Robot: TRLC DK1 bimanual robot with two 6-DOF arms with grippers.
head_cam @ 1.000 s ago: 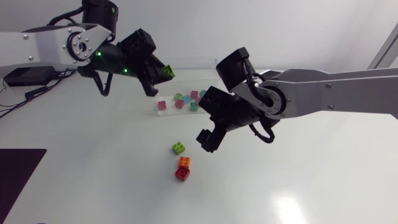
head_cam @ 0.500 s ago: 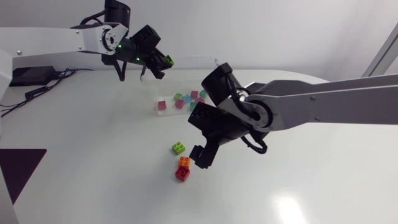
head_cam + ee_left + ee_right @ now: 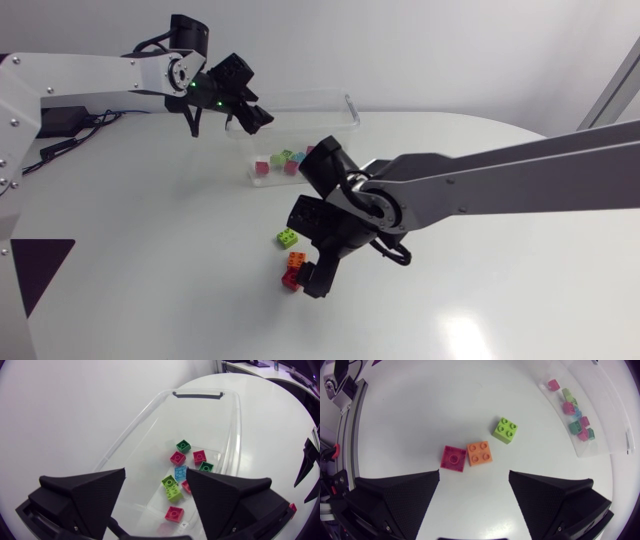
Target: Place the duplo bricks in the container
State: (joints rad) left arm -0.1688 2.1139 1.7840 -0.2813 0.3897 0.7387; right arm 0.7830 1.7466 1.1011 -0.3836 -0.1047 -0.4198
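Right gripper has dropped to lower centre, fingers apart beside the red brick and orange brick. Left gripper, upper left, has released its lime brick into the container — fingers apart; a green brick lies on the desk.

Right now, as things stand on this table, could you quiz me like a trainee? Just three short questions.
1. True or false: the right gripper is shut on a brick.
2. How many bricks lie on the table outside the container?
3. The left gripper hangs above: A the container, B the bare table, C the right gripper.
Key: 1 false, it is open and holds nothing. 2 three: the lime brick, the orange brick and the red brick. 3 A.
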